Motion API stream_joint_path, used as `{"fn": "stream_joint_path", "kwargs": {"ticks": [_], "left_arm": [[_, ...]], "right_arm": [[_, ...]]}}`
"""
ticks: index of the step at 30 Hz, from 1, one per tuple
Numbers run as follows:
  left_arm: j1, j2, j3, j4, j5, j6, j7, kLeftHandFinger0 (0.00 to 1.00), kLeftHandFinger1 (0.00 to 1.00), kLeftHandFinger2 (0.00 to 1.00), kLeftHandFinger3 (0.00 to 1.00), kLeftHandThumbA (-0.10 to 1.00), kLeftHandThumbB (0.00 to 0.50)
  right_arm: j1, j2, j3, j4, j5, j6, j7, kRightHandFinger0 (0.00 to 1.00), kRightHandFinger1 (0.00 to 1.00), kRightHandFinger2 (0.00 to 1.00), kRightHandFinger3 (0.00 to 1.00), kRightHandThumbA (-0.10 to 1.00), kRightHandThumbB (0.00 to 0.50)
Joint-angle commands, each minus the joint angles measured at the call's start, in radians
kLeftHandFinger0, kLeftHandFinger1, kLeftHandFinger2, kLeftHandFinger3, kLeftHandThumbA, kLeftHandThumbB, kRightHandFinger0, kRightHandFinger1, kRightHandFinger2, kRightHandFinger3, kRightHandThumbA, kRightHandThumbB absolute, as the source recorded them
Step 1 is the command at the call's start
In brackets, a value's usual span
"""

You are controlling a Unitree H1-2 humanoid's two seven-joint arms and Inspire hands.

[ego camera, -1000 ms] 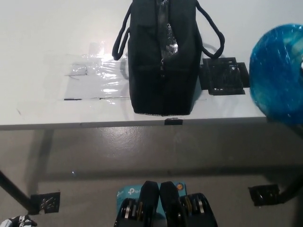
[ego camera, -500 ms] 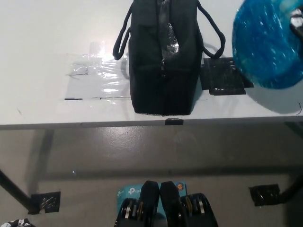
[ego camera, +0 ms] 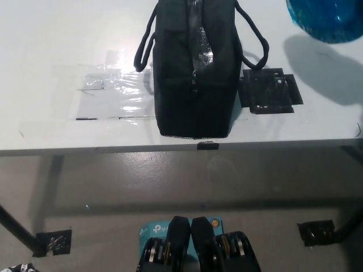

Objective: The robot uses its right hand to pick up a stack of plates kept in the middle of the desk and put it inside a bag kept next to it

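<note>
Head view, steep down. Plates (ego camera: 329, 20): blue stack at top-right corner, partly cut off by the frame edge, up above the white surface (ego camera: 57, 45) w/ a dark shadow under it on the surface. No right robot hand visible on or near the plates, so can't tell its grip or how far open. Left robot hand (ego camera: 20, 267): only a white sliver at the bottom-left corner, low beside the floor; can't tell if open or closed.

Bag (ego camera: 195, 68): black, upright mid-surface, near front edge, top zip gap showing something shiny inside, prob. plastic. Two handles flop out, one each side. Black tape patch (ego camera: 267, 90) just right of bag, touching or nearly so. Clear tape sheet (ego camera: 110, 93) left of bag, glare on it.

Writing: blue box (ego camera: 154, 231) on the floor at bottom centre shows "tp-link" logo, partly hidden. Black tape bits on the floor by the surface legs.
</note>
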Motion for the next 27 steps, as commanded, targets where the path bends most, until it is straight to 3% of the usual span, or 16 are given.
{"fn": "stream_joint_path", "kwargs": {"ticks": [1, 4, 6, 9, 10, 11, 14, 17, 24, 27], "left_arm": [[0.02, 0.028, 0.0, -0.015, 0.006, -0.013, 0.002, 0.0, 0.06, 0.19, 0.22, -0.1, 0.5], [0.021, 0.028, 0.0, -0.013, 0.003, -0.014, -0.002, 0.0, 0.03, 0.15, 0.19, -0.1, 0.5], [0.026, 0.028, 0.001, -0.02, -0.004, -0.004, -0.009, 0.0, 0.0, 0.14, 0.18, -0.1, 0.5], [0.027, 0.029, 0.001, -0.021, -0.004, -0.004, -0.009, 0.0, 0.0, 0.13, 0.18, -0.1, 0.5], [0.027, 0.029, 0.0, -0.019, -0.004, -0.005, -0.01, 0.0, 0.01, 0.15, 0.19, -0.1, 0.5], [0.035, 0.029, -0.002, -0.016, -0.002, -0.007, -0.011, 0.0, 0.02, 0.16, 0.19, -0.1, 0.5], [0.039, 0.026, 0.0, -0.029, -0.002, 0.006, -0.006, 0.0, 0.03, 0.17, 0.18, -0.1, 0.5], [0.046, 0.021, 0.001, -0.026, -0.005, 0.003, -0.005, 0.0, 0.05, 0.18, 0.22, -0.1, 0.5], [0.059, 0.019, -0.005, -0.036, 0.003, 0.006, -0.005, 0.0, 0.04, 0.15, 0.2, -0.1, 0.5], [0.06, 0.018, -0.003, -0.041, -0.002, 0.011, -0.005, 0.0, 0.01, 0.14, 0.19, -0.1, 0.5]], "right_arm": [[-0.098, 0.003, 0.035, 0.0, -0.084, -0.001, 0.037, 0.0, 0.01, 0.32, 0.1, -0.1, 0.326], [-0.104, 0.012, 0.041, 0.002, -0.114, -0.001, 0.049, 0.0, 0.01, 0.31, 0.09, -0.1, 0.314], [-0.138, 0.04, 0.057, 0.029, -0.198, -0.001, 0.076, 0.0, 0.0, 0.3, 0.2, -0.1, 0.317], [-0.139, 0.047, 0.046, 0.028, -0.216, -0.001, 0.087, 0.0, 0.0, 0.3, 0.22, -0.1, 0.318], [-0.163, 0.055, 0.055, 0.051, -0.235, -0.001, 0.093, 0.0, 0.0, 0.32, 0.27, -0.1, 0.381], [-0.192, 0.069, 0.069, 0.081, -0.264, -0.001, 0.103, 0.0, 0.0, 0.37, 0.37, -0.1, 0.402], [-0.22, 0.087, 0.07, 0.117, -0.306, -0.001, 0.11, 0.0, 0.01, 0.41, 0.51, -0.1, 0.403], [-0.267, 0.128, 0.067, 0.182, -0.364, -0.001, 0.113, 0.0, 0.03, 0.44, 0.54, -0.1, 0.385], [-0.337, 0.131, 0.084, 0.283, -0.445, -0.001, 0.103, 0.0, 0.04, 0.45, 0.56, -0.1, 0.356], [-0.374, 0.127, 0.087, 0.322, -0.462, -0.001, 0.092, 0.0, 0.06, 0.47, 0.62, -0.1, 0.342]]}}
